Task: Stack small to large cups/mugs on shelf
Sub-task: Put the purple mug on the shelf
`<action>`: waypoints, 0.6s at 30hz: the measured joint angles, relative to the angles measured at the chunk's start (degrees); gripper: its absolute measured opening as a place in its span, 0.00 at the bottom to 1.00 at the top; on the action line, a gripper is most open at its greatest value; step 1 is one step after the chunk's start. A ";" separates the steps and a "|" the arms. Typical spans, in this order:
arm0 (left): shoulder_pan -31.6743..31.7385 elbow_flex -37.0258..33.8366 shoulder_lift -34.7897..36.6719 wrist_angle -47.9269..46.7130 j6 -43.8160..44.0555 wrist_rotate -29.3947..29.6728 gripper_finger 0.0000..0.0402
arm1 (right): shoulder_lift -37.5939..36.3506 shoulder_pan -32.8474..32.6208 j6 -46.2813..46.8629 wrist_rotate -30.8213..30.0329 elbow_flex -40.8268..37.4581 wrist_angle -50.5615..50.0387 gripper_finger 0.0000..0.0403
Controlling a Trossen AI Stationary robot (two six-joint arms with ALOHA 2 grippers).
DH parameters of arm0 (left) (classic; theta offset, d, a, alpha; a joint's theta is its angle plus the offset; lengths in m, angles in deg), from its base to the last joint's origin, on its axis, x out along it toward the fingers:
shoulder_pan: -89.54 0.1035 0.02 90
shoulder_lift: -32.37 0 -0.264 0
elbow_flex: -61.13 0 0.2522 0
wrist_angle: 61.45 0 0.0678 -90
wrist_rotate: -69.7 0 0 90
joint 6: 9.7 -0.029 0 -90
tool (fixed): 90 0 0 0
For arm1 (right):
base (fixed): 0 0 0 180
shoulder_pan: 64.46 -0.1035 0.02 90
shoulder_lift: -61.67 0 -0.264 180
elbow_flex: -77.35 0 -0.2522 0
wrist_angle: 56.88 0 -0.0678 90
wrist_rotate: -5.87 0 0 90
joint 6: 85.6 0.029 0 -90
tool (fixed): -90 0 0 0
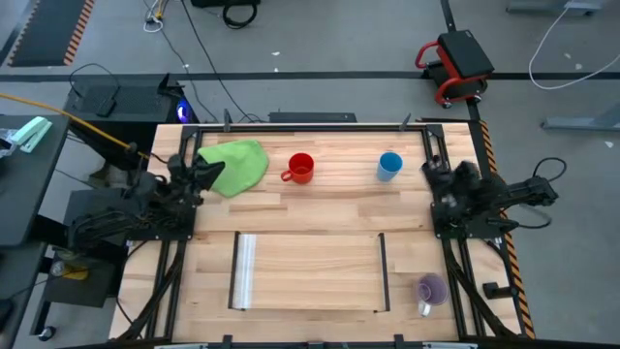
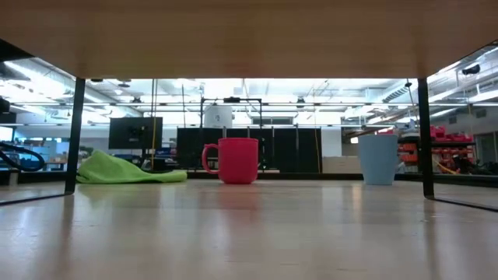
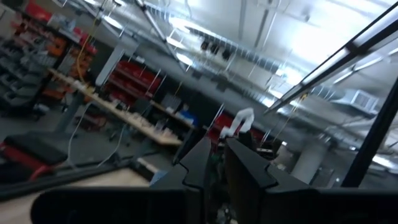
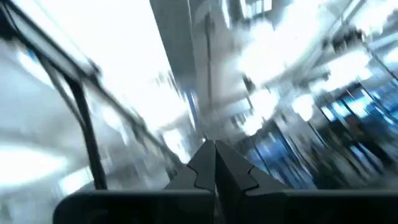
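The red mug (image 1: 300, 169) with a handle and the handleless light-blue cup (image 1: 389, 166) stand upright on the far half of the tabletop; both also show in the low view, the mug (image 2: 237, 161) and the cup (image 2: 379, 159). The translucent purple mug (image 1: 430, 291) stands at the near right corner. The shelf (image 1: 310, 271), a light wooden panel, stands on thin dark legs (image 2: 78, 132) at the near middle. My left gripper (image 1: 205, 171) is moving at the left edge beside the green cloth, its fingers (image 3: 200, 163) a narrow gap apart. My right gripper (image 1: 432, 171) is moving at the right edge, shut and empty.
A green cloth (image 1: 234, 165) lies crumpled at the far left, next to my left gripper. The shelf has a clear strip (image 1: 245, 271) on its left edge and a dark bar (image 1: 384, 271) on its right edge. Bare tabletop lies between the mugs and the shelf.
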 joint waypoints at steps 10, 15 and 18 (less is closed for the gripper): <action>0.00 0.00 0.00 7.90 4.10 0.13 0.15 | 0.00 -0.01 6.77 0.13 0.00 23.06 0.02; 0.02 0.00 0.00 7.80 4.37 0.13 0.13 | 0.07 -0.01 11.19 0.15 0.66 22.27 0.02; 0.02 0.00 0.00 7.76 4.37 0.13 0.14 | 0.07 -0.01 11.14 0.15 1.01 22.25 0.02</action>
